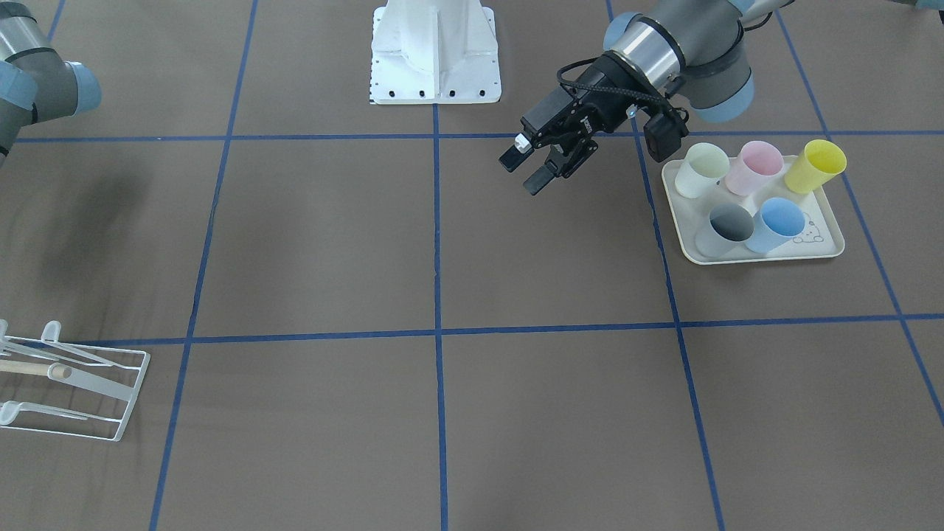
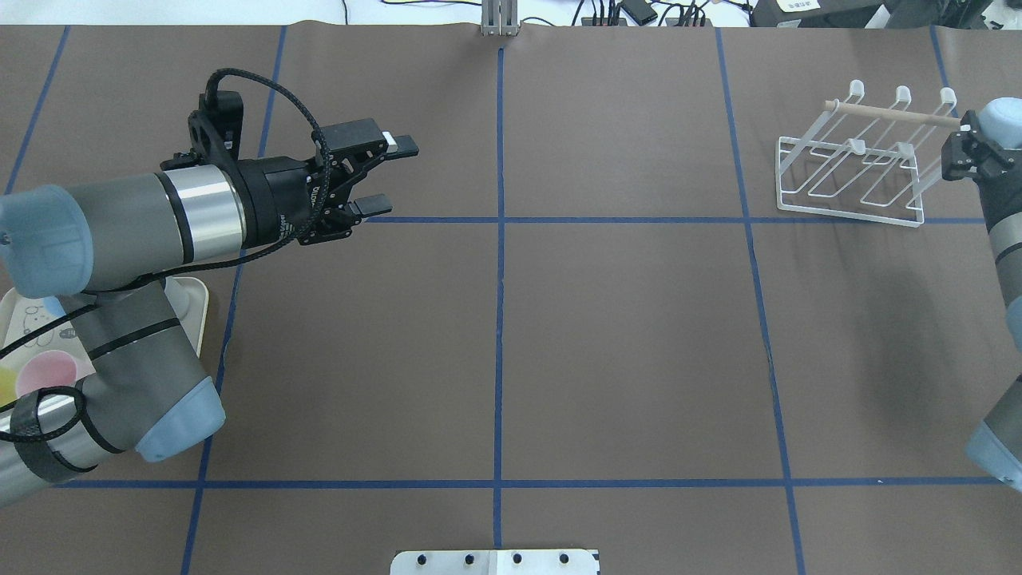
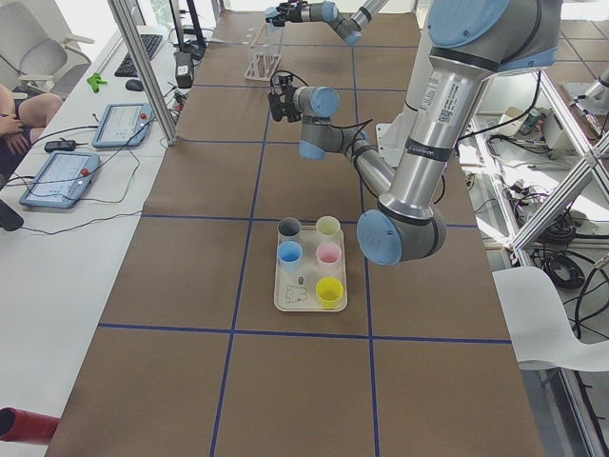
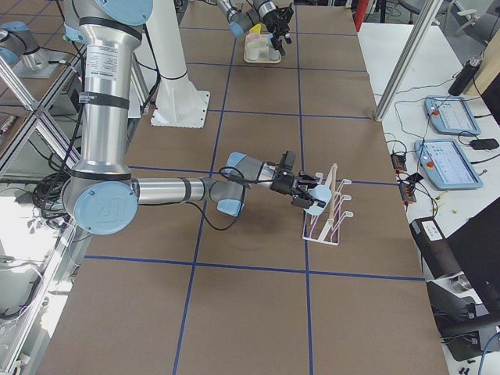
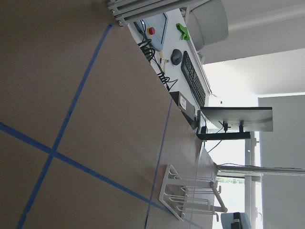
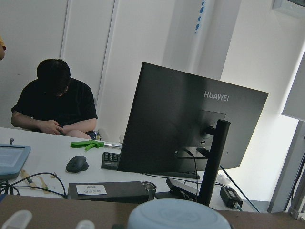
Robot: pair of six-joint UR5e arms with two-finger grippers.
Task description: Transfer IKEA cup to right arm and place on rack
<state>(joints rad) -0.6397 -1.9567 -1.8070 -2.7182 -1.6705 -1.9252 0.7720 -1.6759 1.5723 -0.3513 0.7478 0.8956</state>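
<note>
Right, L gripper (image 2: pixel 393 176) hangs over the table (image 1: pixel 553 280) near the tray (image 1: pixel 811 245), fingers spread wide, nothing in it. On that tray we count five cups standing: white (image 1: pixel 700 169), pink (image 1: pixel 754 167), yellow (image 1: pixel 815 166), grey (image 1: pixel 726 228), blue (image 1: pixel 776 225). Over at the far end, R gripper (image 4: pixel 305 190) sits by the rack (image 2: pixel 848 216), at the dowel (image 2: pixel 894 114) tip. We see a pale blue cup (image 4: pixel 317 197) at its fingertips, off the table, just beside the rack, on no prong. Grip looks closed on it, tho the overhead view cuts the gripper at its edge.
</note>
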